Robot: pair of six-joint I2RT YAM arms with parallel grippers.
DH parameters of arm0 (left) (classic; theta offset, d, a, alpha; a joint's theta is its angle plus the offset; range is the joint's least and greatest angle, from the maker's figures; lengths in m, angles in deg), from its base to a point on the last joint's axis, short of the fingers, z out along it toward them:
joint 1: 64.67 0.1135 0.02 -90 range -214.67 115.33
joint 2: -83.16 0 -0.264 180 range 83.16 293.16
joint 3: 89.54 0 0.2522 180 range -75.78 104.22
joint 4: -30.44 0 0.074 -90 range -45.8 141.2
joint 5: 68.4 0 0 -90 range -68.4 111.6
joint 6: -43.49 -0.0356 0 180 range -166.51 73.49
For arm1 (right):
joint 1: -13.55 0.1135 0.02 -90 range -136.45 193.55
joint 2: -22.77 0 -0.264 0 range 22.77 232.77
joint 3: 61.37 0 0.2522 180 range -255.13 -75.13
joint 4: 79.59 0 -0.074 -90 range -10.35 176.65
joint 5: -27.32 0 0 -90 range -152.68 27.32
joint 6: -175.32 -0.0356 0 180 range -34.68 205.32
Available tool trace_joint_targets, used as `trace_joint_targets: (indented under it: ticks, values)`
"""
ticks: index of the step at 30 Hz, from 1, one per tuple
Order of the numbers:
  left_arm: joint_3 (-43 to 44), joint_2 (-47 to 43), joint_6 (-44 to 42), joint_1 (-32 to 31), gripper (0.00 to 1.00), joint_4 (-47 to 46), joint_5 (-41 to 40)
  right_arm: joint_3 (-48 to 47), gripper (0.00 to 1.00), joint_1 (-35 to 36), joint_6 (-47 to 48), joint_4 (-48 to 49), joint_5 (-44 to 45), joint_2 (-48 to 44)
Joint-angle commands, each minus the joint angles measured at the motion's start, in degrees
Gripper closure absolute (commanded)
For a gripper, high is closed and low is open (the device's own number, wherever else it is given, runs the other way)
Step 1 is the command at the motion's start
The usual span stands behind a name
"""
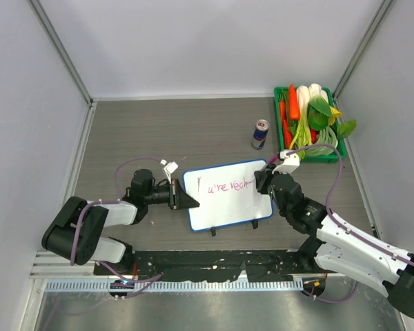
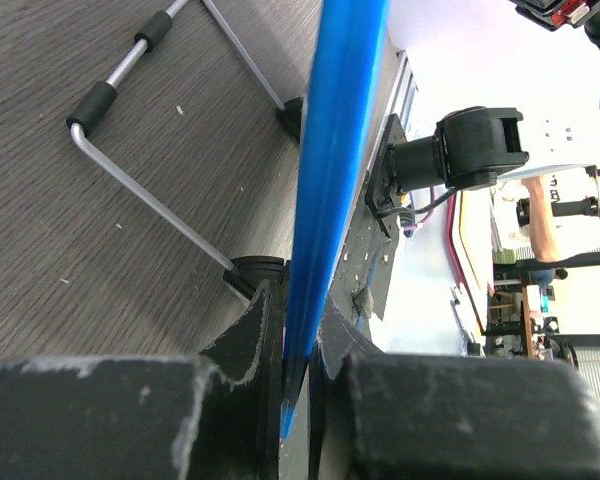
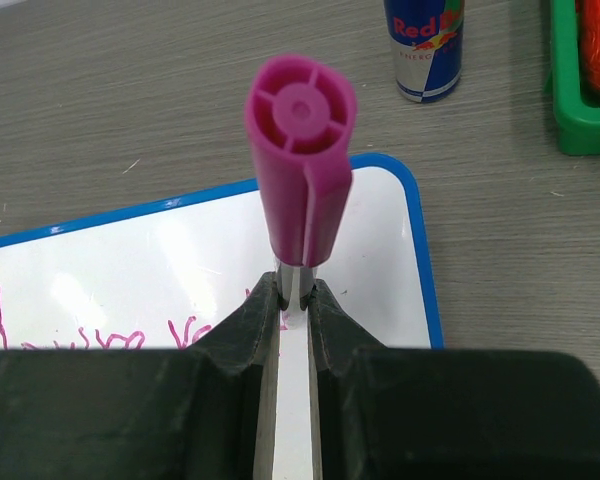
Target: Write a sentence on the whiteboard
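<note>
Whiteboard (image 1: 228,207) lies long axis left-right, left pincer (image 1: 192,200) pinching its rim, right pincer (image 3: 292,310) pinching pink marker (image 3: 302,150).

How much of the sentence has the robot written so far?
Done: one pink line of the sentence crosses the top of the whiteboard. In hand: the left gripper clamps the board's blue rim, and the right gripper grips a pink marker at the line's end. To do: the line looks unfinished; the lower board is bare.

I couldn't see the tip of the pink marker (image 3: 300,160), buried between the right gripper's (image 3: 293,300) fingers (image 3: 248,330), and the sentence (image 3: 100,335) ran out of sight behind them.
</note>
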Motion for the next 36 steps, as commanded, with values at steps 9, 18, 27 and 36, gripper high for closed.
trace_joint_targets:
  ticks: [9, 18, 27, 36]
  values:
    - [0.2, 1.6, -0.8, 0.0, 1.0, 5.0, -5.6, -2.7, 0.98, -0.6, 1.1, 1.1, 3.5, 2.1]
    - [0.3, 1.6, -0.8, 0.2, 1.0, 4.9, -5.4, -3.2, 0.99, -0.5, 0.7, 2.2, 3.0, 2.5]
    - [0.3, 1.7, -0.8, 0.1, 1.0, 4.9, -5.4, -3.0, 0.99, -0.5, 0.9, 5.3, 2.3, 2.5]
    - [0.3, 1.6, -0.8, 0.1, 1.0, 4.8, -5.3, -2.3, 0.99, -0.5, 0.3, 3.9, 0.1, 3.0]
